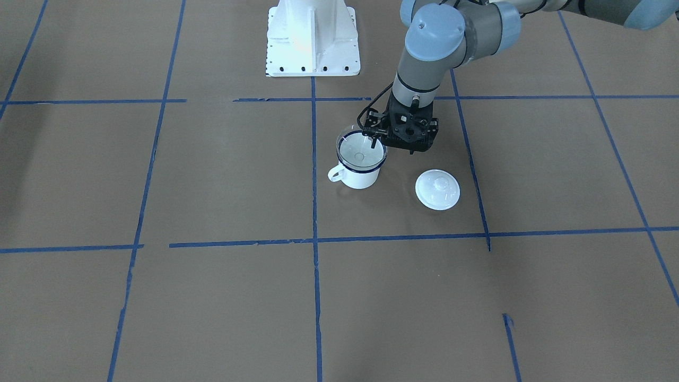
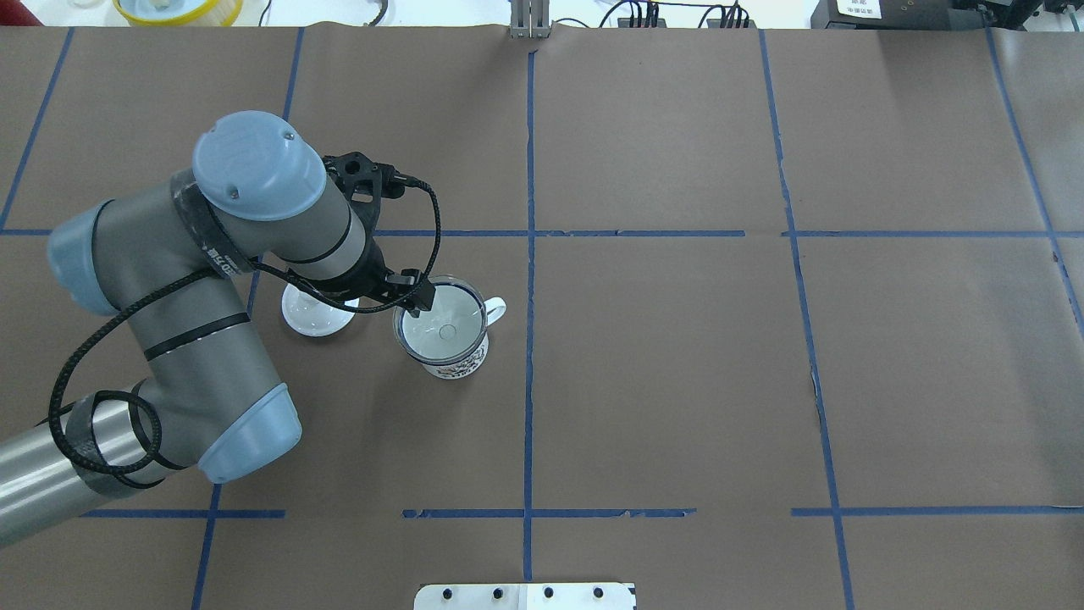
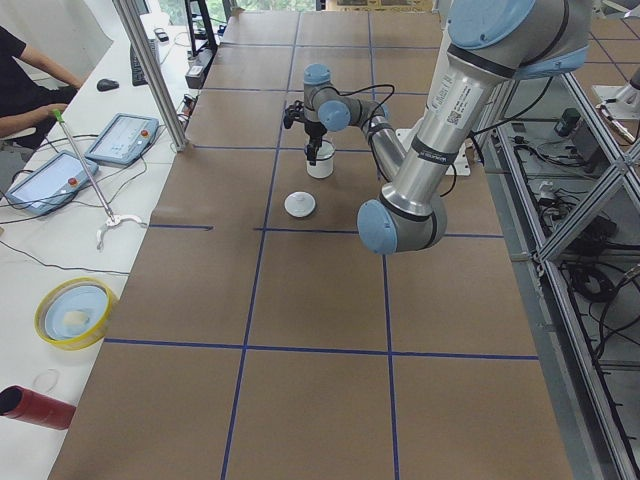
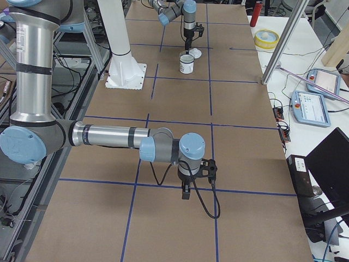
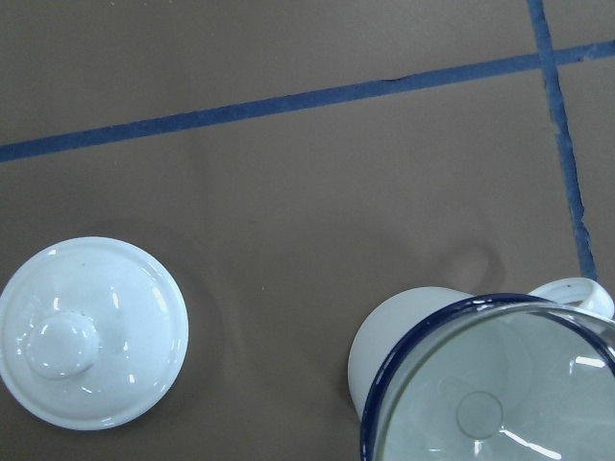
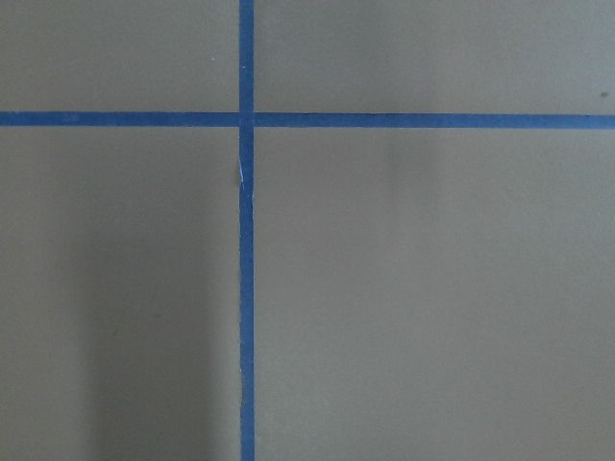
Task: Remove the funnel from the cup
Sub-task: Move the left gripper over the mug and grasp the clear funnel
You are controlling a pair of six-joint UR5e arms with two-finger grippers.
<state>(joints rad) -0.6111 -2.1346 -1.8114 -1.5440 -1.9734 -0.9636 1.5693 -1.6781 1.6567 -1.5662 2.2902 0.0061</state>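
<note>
The funnel (image 1: 359, 153) in the cup (image 1: 362, 178) looks light, thin and slick, so pinch its rim. My left fingers (image 1: 373, 140) are open and empty at the cup's rim. The right fingers (image 4: 186, 192) well apart from it are empty too, but I cannot tell whether they are open or closed.

- Seen from overhead, the funnel (image 2: 442, 326) sits in the cup (image 2: 453, 366), which stands on the surface (image 2: 677, 381) left of its middle.
- The cup's handle points to 2 o'clock.
- The lid (image 2: 309, 320) lies on the surface at the cup's 9 o'clock, near it but apart.
- The left hand (image 2: 421, 298) hangs over the funnel's rim at 10 o'clock, between lid and cup.
- In the right side view, the right hand (image 4: 186, 192) hangs low over the surface, well apart from the cup.
</note>
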